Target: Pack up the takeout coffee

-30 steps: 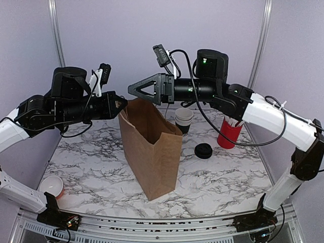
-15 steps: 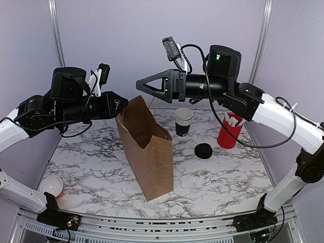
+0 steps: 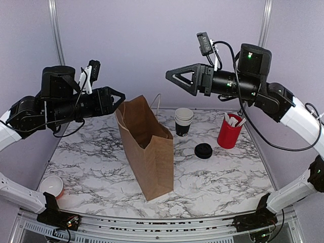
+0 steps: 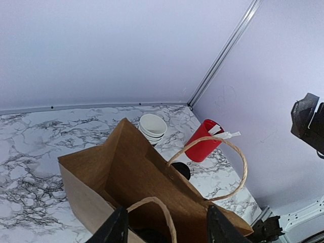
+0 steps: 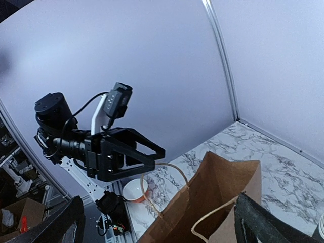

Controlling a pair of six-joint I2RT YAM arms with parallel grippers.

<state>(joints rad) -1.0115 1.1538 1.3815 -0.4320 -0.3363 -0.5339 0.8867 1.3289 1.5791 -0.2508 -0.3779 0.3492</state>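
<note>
Marble-patterned tabletop, white with grey-black veining, matte and flat, boxed in by plain lilac walls and two slim metal corner posts.

On it, one of each:
- One brown paper bag, upright, mouth agape, creased and flat-sided, with two looped twine handles.
- One stack of black cups, white-rimmed and lidless, just behind the bag.
- One red cup bristling with white sachets, toward the far right.
- One round black lid, loose on the marble near stack and red cup.
- One small red cup, white inside, alone at the near left corner.

Two black-and-white arms overhead.
- Left gripper beside the bag's rim on its far left, jaws parted and gripping nothing, one handle looping up between the fingers.
- Right gripper high over the table's far side, spread wide, empty.

Coffee out of plain sight: only a dark shape low inside the bag, too dim to name.
</note>
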